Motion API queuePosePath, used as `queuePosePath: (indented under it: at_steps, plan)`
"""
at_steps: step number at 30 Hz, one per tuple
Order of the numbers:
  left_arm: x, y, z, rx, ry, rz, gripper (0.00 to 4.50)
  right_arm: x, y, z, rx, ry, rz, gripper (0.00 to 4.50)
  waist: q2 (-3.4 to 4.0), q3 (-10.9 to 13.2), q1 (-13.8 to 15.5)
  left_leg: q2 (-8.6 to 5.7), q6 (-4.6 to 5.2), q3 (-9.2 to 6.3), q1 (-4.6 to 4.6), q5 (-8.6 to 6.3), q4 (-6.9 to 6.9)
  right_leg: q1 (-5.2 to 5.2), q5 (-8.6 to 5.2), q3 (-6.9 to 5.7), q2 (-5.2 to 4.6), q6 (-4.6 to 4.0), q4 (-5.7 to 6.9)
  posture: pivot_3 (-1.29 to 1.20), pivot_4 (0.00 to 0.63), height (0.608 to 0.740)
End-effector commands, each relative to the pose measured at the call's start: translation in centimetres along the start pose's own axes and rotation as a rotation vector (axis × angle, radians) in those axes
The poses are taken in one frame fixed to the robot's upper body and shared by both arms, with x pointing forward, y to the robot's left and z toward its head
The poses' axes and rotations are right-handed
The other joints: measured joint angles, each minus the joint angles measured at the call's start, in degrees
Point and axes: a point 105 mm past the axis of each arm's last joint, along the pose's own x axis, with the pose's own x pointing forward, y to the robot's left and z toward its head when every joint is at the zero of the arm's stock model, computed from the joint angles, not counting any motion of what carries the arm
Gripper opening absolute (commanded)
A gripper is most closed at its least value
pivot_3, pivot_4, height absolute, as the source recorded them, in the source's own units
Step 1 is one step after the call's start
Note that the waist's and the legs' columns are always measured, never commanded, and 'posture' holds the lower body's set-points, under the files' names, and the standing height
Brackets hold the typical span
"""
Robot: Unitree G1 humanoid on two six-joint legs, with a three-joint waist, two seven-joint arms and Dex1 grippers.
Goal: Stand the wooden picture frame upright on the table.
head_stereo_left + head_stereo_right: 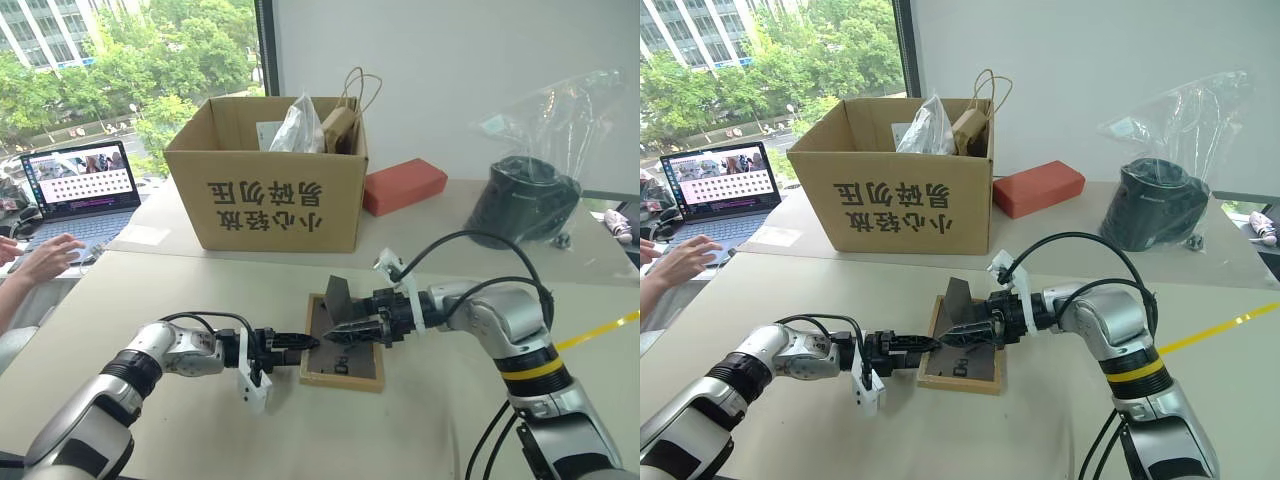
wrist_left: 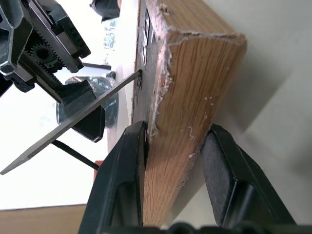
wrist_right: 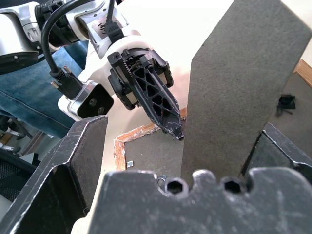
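My broad beige matte table (image 1: 150, 300) stretches out beneath both my arms. At its far side stands a big brown cardboard box (image 1: 268, 190) printed with dark characters, holding a clear plastic bag and a paper bag with cord handles. Right of it sits a black round appliance wrapped in clear plastic (image 1: 525, 195), and between those two lies a red-orange brick-shaped box (image 1: 404, 185). Far to the left, an open laptop (image 1: 78, 185) glows, with a person's hand (image 1: 45, 262) resting at its keyboard.

Near the middle of the table lies the small rectangular light-wood picture frame (image 1: 345, 378), face down, its dark grey backing turned up. The grey fold-out stand (image 1: 337, 296) rises at a tilt from the far part of that backing.

My left gripper (image 1: 300, 343) reaches in from the left and is clamped on the frame's left wooden edge; in the left wrist view one black finger (image 2: 122, 180) presses on the backing side and the other on the opposite side of the chipped wood.

My right gripper (image 1: 352, 329) comes in from the right, over the backing, its jaws spread wide with the tilted stand standing between them, neither finger visibly touching it.
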Motion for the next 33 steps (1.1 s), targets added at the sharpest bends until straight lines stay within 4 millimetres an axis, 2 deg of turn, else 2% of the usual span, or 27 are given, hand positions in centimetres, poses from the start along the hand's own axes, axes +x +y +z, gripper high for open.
queuePosePath:
  at_steps: [1,5,8,11,14,16,17,19,22,24,27,30,33]
  plan:
    - [-0.1,-3.6,0.7,-0.070,0.004,-0.138,1.31,-0.1,2.0,1.9,-0.151,-0.037,0.061,4.48,0.00,0.0,0.0,0.00,0.00,0.00,0.00,0.00,0.00,0.00,0.00,0.00,0.00,0.00,-0.01,0.00,0.150,0.740]
    - [-0.1,-3.6,0.7,-0.071,-0.002,-0.137,1.31,-1.3,-1.6,0.5,-0.233,0.039,-0.162,4.48,0.01,0.0,0.1,0.00,0.00,0.00,0.01,0.00,0.00,0.01,-0.01,0.00,0.00,0.01,-0.01,0.00,0.150,0.740]
    - [-0.1,-3.6,0.8,-0.072,-0.004,-0.135,1.31,-4.4,-4.0,0.3,-0.238,0.014,-0.336,4.48,0.00,0.0,0.3,0.00,0.00,0.00,0.01,0.00,0.03,0.02,-0.02,0.00,0.00,0.03,-0.02,0.00,0.150,0.740]
    - [-0.2,-3.6,0.7,-0.073,-0.003,-0.137,1.31,-7.1,-4.2,0.1,-0.229,-0.021,-0.395,4.48,-0.01,0.0,0.4,0.00,0.00,0.01,0.00,0.00,0.00,0.02,-0.01,0.00,0.00,0.02,-0.05,0.00,0.150,0.740]
    - [-0.4,-3.6,0.7,-0.075,-0.003,-0.137,1.31,-9.5,-4.1,-0.4,-0.306,-0.016,-0.488,4.48,0.00,0.0,0.3,0.01,0.00,0.02,0.02,0.00,-0.01,0.03,0.00,0.00,0.00,0.01,-0.04,0.00,0.150,0.740]
    - [-0.5,-3.6,0.7,-0.077,-0.003,-0.138,1.31,-10.5,-4.0,-1.7,-0.437,0.064,-0.559,4.48,-0.01,0.0,0.3,0.01,0.00,0.02,0.03,0.00,0.01,0.05,-0.01,0.00,0.00,0.02,-0.03,0.00,0.150,0.740]
    - [-0.5,-3.6,0.6,-0.078,-0.001,-0.137,1.31,-10.6,-3.6,-2.8,-0.610,0.159,-0.585,4.48,-0.01,0.0,0.3,0.01,0.00,0.03,0.04,0.00,0.02,0.07,-0.02,0.00,0.00,0.04,-0.04,0.00,0.150,0.740]
    - [-0.6,-3.5,0.5,-0.078,0.003,-0.135,1.31,-9.7,-2.2,-5.4,-0.921,0.323,-0.538,4.48,-0.01,0.0,0.4,0.00,0.00,0.04,0.03,0.00,0.00,0.06,-0.04,0.00,-0.02,0.07,-0.05,0.00,0.150,0.740]
    - [-0.8,-3.2,0.3,-0.085,0.010,-0.115,1.31,-7.3,-0.2,-7.8,-1.214,0.348,-0.448,4.48,-0.01,0.0,-0.1,0.02,0.02,0.10,0.08,-0.02,-0.03,0.06,-0.06,0.02,-0.02,0.10,-0.09,0.00,0.150,0.740]
    - [-0.9,-2.9,0.3,-0.097,0.011,-0.095,1.31,-5.1,1.1,-7.6,-1.386,0.261,-0.445,4.48,-0.10,0.0,-0.5,0.03,0.00,0.19,0.24,-0.01,0.01,0.17,-0.06,0.13,-0.02,0.10,-0.03,0.00,0.150,0.740]
    - [-0.9,-2.7,0.3,-0.105,0.008,-0.082,1.31,-3.3,1.7,-7.1,-1.535,0.181,-0.460,4.48,-0.16,0.0,-0.6,0.07,-0.09,0.19,0.34,0.05,-0.01,0.24,-0.05,0.15,0.03,0.10,-0.03,0.00,0.150,0.740]
    - [-1.0,-2.4,0.2,-0.111,0.013,-0.067,1.31,-1.8,2.5,-6.7,-1.618,0.099,-0.467,4.48,-0.18,0.1,-0.5,0.05,-0.15,0.20,0.29,0.08,0.00,0.22,-0.04,0.17,0.02,0.09,-0.04,0.00,0.150,0.740]
    - [-1.1,-2.1,0.1,-0.112,0.015,-0.059,1.31,-1.1,2.6,-6.4,-1.651,0.068,-0.479,4.48,-0.21,0.1,-0.3,0.05,-0.16,0.19,0.29,0.09,-0.02,0.21,-0.04,0.17,0.03,0.08,-0.06,0.00,0.150,0.740]
